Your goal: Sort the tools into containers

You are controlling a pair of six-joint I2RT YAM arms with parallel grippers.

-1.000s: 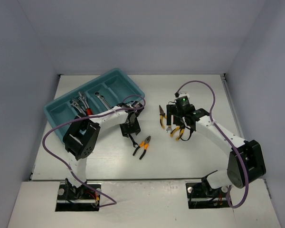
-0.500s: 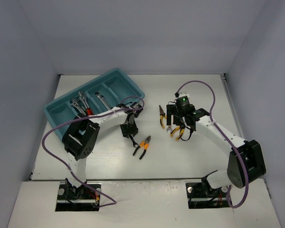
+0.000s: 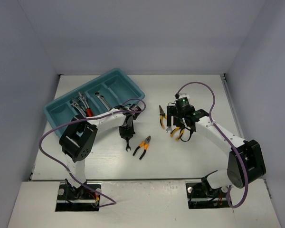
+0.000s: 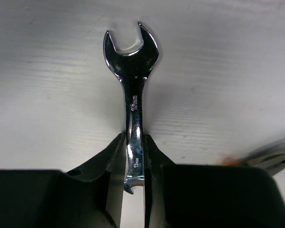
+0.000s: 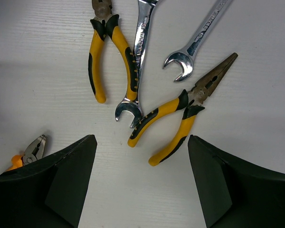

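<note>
The left pincer [image 4: 134, 142] is closed tight on the shank of a silver wrench [image 4: 132, 61]. Its fingers [image 4: 118, 147] pinch the narrow edges close to one end, so most of the length and the far open jaw stick out ahead over the white worktop [image 4: 47, 85]. I cannot tell whether the wrench has left the surface.

With so much metal hanging past the grip, the wrench is likely to pivot or slip. The lift should go straight up and slowly, and the wrist should stay level. The squeeze needs checking before any sideways travel.

Orange-handled pliers [image 3: 143, 147] lie just beside the wrench on the right, so the rise should clear them before the arm swings.

The teal tray [image 3: 51, 118] sits close by at the back left. One compartment holds several wrenches, including a red-handled one [image 3: 89, 111], and the next holds a single silver wrench [image 3: 100, 98], which looks the better match. Lower the load inside the rim, lined up with the compartment's length, then let go.

The right pincer [image 5: 138, 156] hangs wide open, holding nothing, over a loose cluster of yellow-handled pliers [image 5: 100, 52] and wrenches. It is well away from the left arm's path
</note>
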